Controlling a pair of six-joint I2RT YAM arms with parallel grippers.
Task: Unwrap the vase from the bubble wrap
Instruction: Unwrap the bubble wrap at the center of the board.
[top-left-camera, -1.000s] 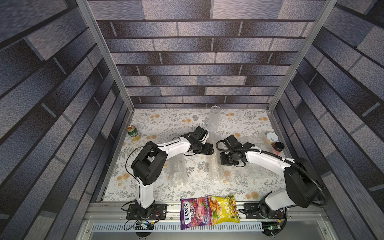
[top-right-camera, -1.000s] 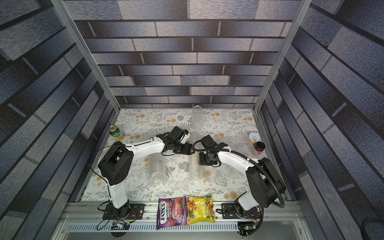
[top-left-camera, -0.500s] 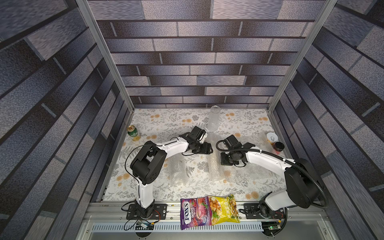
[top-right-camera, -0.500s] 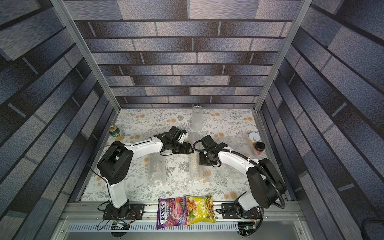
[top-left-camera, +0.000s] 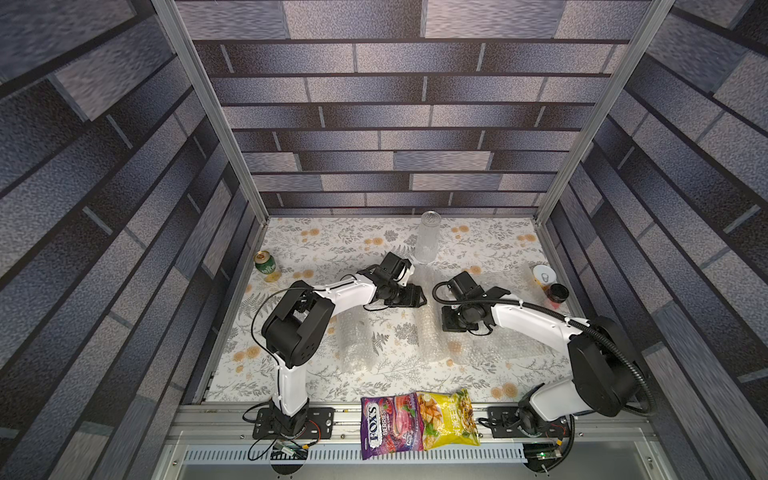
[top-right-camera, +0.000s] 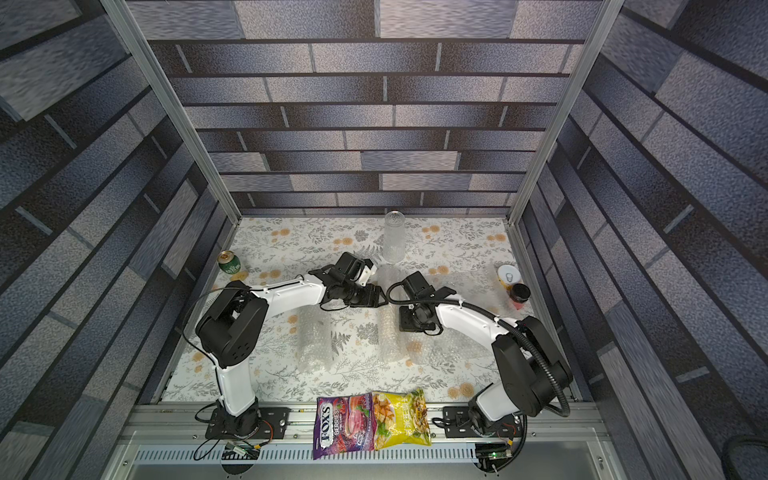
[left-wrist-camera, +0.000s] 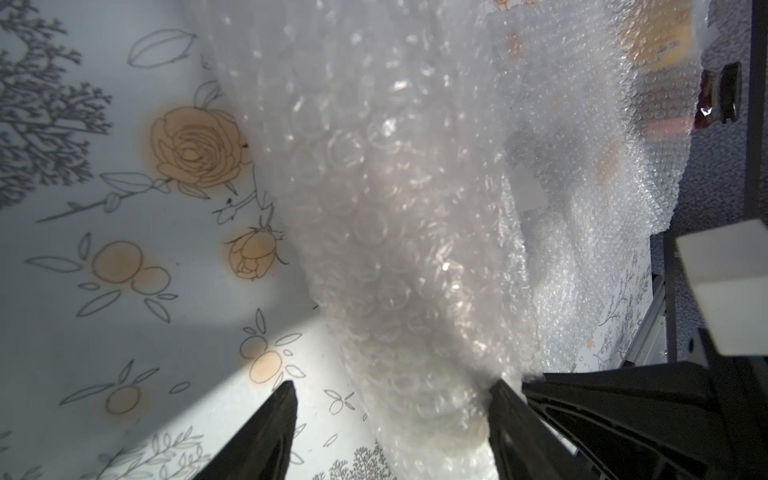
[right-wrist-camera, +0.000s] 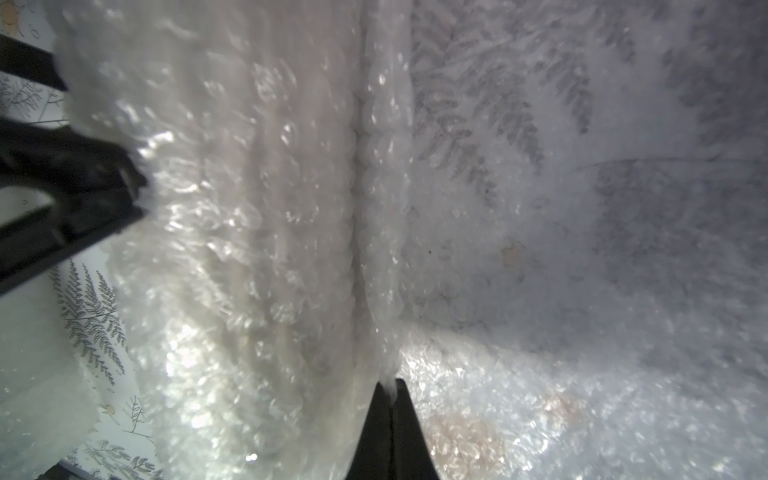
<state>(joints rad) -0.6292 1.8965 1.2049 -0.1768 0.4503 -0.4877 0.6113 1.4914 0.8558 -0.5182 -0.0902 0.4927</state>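
Two snack bags (top-left-camera: 419, 419) lie on the front rail. Mid-table there's bubble wrap (top-left-camera: 432, 340) in two lots: a loose roll (top-left-camera: 353, 345) by the left arm, and a sheet spread under the right arm. My right gripper (right-wrist-camera: 390, 388) is pinched tight on a fold of that sheet. On my left gripper (left-wrist-camera: 390, 386) the jaws stand apart with wrap between them, touching one finger only. The clear vase (top-left-camera: 428, 239) stands upright at the back, unwrapped.

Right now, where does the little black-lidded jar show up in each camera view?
Both top views: jar by the right wall, beside a can.
Left wrist: jar just past the bubble wrap.
Right wrist: not in it.
Shared landmark: the bubble wrap, in all four.
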